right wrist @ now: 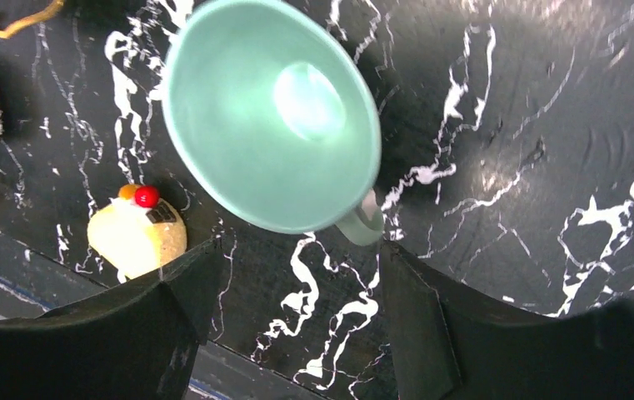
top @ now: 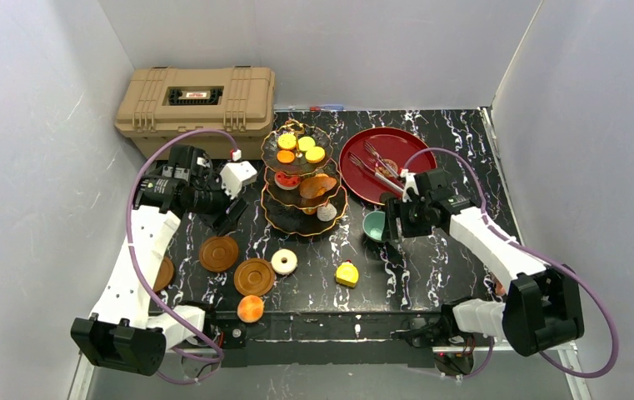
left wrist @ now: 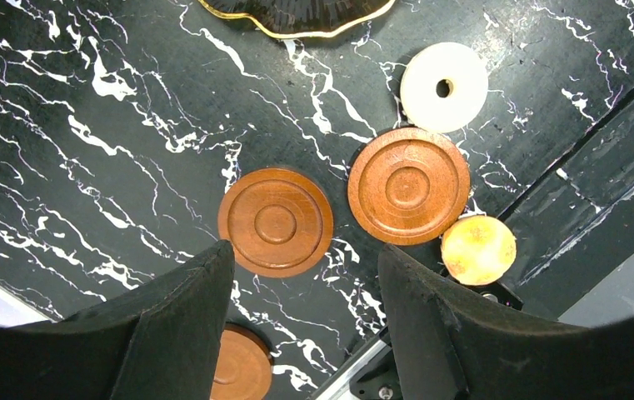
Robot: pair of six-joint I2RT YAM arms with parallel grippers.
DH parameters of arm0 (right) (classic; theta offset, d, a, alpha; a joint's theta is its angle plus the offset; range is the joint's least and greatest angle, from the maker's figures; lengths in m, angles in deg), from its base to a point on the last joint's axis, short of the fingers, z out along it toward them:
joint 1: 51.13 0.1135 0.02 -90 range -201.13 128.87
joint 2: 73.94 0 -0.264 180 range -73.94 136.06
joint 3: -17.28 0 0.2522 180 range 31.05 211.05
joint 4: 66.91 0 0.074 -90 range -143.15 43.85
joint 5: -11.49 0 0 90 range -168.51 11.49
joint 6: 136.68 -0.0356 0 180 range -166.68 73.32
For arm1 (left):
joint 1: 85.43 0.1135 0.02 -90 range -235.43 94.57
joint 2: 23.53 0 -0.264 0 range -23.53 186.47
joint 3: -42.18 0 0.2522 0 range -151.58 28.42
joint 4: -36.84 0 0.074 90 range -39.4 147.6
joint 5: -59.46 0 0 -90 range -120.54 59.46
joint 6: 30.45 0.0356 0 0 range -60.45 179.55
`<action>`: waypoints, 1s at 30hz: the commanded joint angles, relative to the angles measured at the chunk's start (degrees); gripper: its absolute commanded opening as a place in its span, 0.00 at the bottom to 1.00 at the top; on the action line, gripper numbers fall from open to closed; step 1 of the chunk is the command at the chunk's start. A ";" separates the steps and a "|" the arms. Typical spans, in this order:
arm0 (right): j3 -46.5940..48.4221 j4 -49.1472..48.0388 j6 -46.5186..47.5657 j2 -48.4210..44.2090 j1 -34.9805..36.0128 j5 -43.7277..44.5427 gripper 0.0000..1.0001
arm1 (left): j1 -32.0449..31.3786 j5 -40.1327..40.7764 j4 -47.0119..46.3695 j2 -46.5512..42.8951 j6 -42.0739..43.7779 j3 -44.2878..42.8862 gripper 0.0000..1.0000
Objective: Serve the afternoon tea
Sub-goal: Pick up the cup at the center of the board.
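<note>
The right gripper (right wrist: 297, 254) is seen spread and empty at lower frame, the teal cup (right wrist: 272, 117) just above its jaws. The left gripper (left wrist: 305, 250) is likewise spread, a brown saucer (left wrist: 276, 222) seen above its gap

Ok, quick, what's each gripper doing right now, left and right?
Left gripper: open, holding nothing, over a brown saucer.
Right gripper: open, teal cup just beyond the jaws, not gripped.

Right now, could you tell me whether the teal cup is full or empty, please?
Empty: the right wrist view looks into the teal cup and shows only its bare, glossy inside, with nothing in it.
</note>
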 commanded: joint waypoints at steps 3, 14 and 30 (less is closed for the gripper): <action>5.27 0.49 5.20 4.31 2.23 -4.11 0.74 | 0.35 0.84 2.75 -1.82 0.97 -1.39 0.63; 1.96 -2.36 1.06 3.64 7.21 -1.57 0.73 | 0.62 1.54 3.11 -2.54 2.23 -1.24 0.63; -9.57 -17.62 -6.25 -5.77 12.97 18.61 0.54 | 0.76 1.44 4.24 -1.86 2.05 -3.36 0.63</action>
